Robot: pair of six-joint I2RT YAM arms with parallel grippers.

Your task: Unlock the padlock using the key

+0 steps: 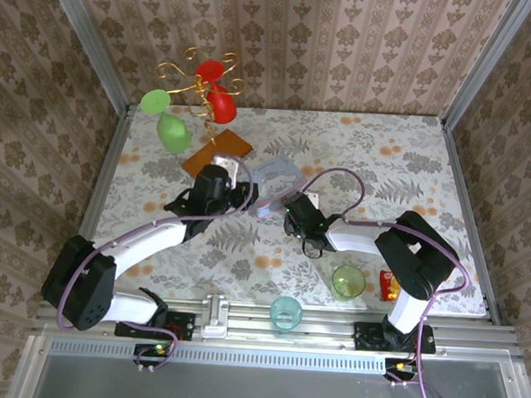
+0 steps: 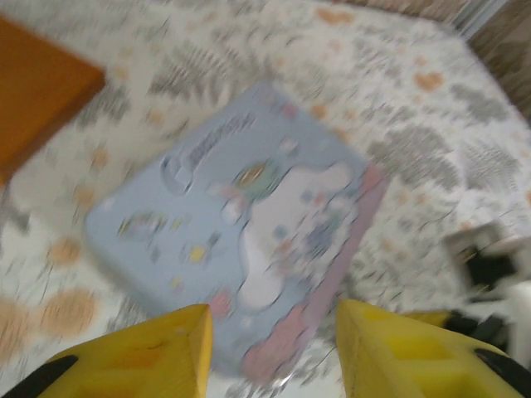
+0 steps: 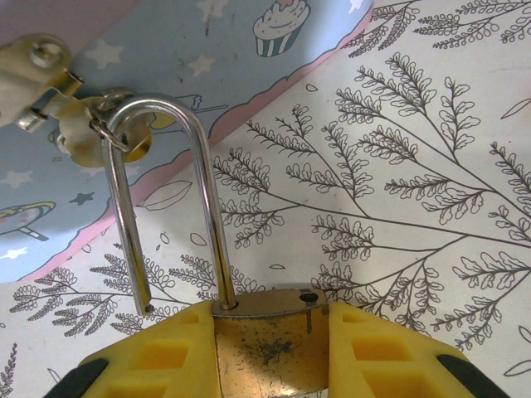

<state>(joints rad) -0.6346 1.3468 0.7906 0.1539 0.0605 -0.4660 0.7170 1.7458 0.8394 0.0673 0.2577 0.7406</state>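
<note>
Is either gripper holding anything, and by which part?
Right gripper clamps the padlock by its brass body, shackle left free. Left gripper holds nothing; its jaws stand apart above the blue tin.

Motion blur is smearing the pale blue tin in the left wrist view; the frame's bottom edge is cutting off the padlock gripped by the right hand.
</note>
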